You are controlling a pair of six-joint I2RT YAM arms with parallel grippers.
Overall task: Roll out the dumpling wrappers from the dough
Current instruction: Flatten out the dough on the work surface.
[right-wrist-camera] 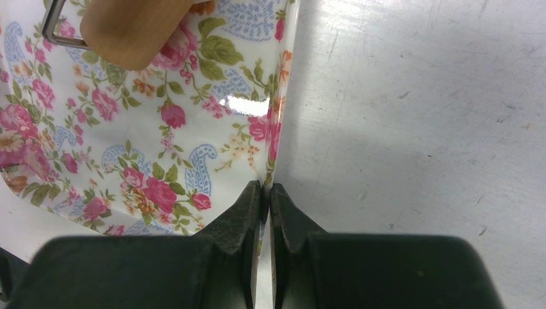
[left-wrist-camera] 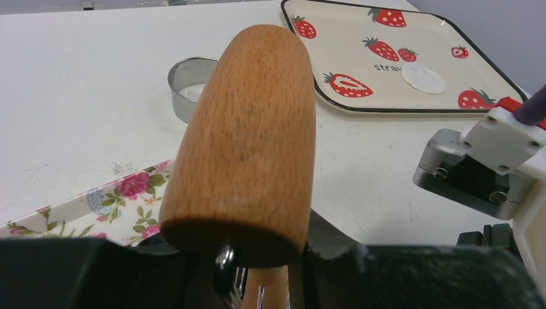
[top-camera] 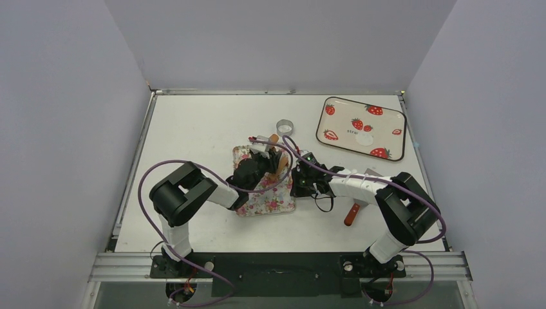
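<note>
My left gripper (left-wrist-camera: pixel 264 273) is shut on the handle of the brown wooden roller (left-wrist-camera: pixel 248 141), which points away over the floral tray (left-wrist-camera: pixel 96 206). In the top view that gripper (top-camera: pixel 261 168) and roller (top-camera: pixel 278 161) sit over the floral tray (top-camera: pixel 270 199). My right gripper (right-wrist-camera: pixel 266 190) is shut on the floral tray's right rim (right-wrist-camera: pixel 280 109); from above it (top-camera: pixel 297 182) is at the tray's right side. One thin white dumpling wrapper (left-wrist-camera: pixel 423 78) lies on the strawberry tray (left-wrist-camera: pixel 335 96), also visible from above as a wrapper (top-camera: pixel 364 138). The dough is hidden.
A silver metal ring (top-camera: pixel 284 126) stands on the table behind the floral tray. The strawberry tray (top-camera: pixel 389 119) is at the back right. A red spatula handle (top-camera: pixel 351 214) lies under my right arm. Grey walls enclose the table on three sides.
</note>
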